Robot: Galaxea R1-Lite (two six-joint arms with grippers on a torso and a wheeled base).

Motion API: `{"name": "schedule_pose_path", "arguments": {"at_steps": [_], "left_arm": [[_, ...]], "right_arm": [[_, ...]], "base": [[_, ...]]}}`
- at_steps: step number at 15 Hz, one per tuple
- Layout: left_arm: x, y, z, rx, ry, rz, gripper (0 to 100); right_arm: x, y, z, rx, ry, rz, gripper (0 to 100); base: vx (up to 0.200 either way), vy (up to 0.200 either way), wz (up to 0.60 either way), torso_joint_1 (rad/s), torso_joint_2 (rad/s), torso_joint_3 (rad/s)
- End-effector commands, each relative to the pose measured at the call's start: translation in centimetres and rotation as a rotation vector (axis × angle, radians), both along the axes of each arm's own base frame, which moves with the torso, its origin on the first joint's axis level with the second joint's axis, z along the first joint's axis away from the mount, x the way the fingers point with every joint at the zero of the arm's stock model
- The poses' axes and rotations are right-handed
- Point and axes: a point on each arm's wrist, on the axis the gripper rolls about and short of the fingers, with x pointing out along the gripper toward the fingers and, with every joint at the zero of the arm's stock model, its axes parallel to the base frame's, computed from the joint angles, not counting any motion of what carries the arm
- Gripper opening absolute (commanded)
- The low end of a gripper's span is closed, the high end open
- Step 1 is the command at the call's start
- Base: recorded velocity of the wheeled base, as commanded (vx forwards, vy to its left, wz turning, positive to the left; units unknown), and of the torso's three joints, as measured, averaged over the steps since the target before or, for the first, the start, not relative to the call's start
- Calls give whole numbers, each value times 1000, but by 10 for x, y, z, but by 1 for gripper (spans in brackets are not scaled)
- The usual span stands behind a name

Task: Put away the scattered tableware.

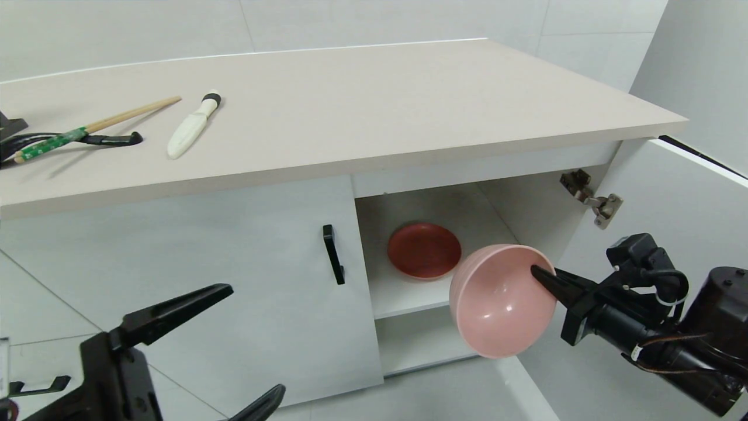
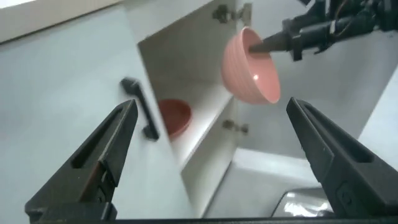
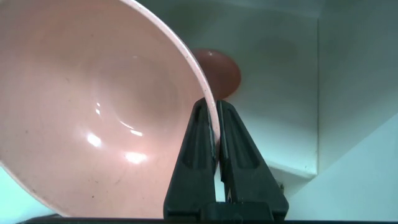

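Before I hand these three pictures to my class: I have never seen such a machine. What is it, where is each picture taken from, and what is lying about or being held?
It is a two-armed robot with pincer-like grippers. The large picture looks down from a camera on its head. The two small ones come from cameras on its left and right wrists. The right gripper is shut on the rim of a pink bowl, held before an open cabinet where a red plate lies on the shelf. The left gripper hangs open and empty, low before the closed door. On the counter lie wooden chopsticks and a white utensil.
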Motion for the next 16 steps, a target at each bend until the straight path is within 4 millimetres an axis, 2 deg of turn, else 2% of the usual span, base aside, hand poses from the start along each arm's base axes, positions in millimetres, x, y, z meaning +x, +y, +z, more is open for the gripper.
{"name": "schedule_pose_path", "arguments": {"at_steps": [1,3,5,7,8,9,11,13,15,16], "left_arm": [[-48,36,-9,102,-51,211,100],[-68,50,-15,125,-14,263,100],[-74,58,-19,62,41,429,100],[-84,69,-34,-40,66,705,100],[-88,70,-35,-65,65,731,100],[-99,74,-42,-102,45,813,100],[-109,75,-59,-102,100,853,100],[-112,76,-71,-118,191,870,100],[-112,77,-71,-179,210,888,100],[-112,78,-72,-179,213,958,100]], "right_arm": [[3,1,-7,-13,27,1,0],[3,2,-8,-14,28,1,0],[4,2,-10,-18,36,0,0],[12,5,-23,-39,84,-3,0],[14,5,-26,-42,95,-7,0],[24,10,-31,-34,105,-7,0],[43,18,-30,18,89,-8,0],[52,22,-39,16,105,-9,0],[61,26,-48,6,118,-12,0],[71,28,-46,21,94,-18,0]], "base": [[0,0,0,0,0,0],[0,0,0,0,0,0],[0,0,0,0,0,0],[0,0,0,0,0,0],[0,0,0,0,0,0],[0,0,0,0,0,0],[0,0,0,0,0,0],[0,0,0,0,0,0],[0,0,0,0,0,0],[0,0,0,0,0,0]]}}
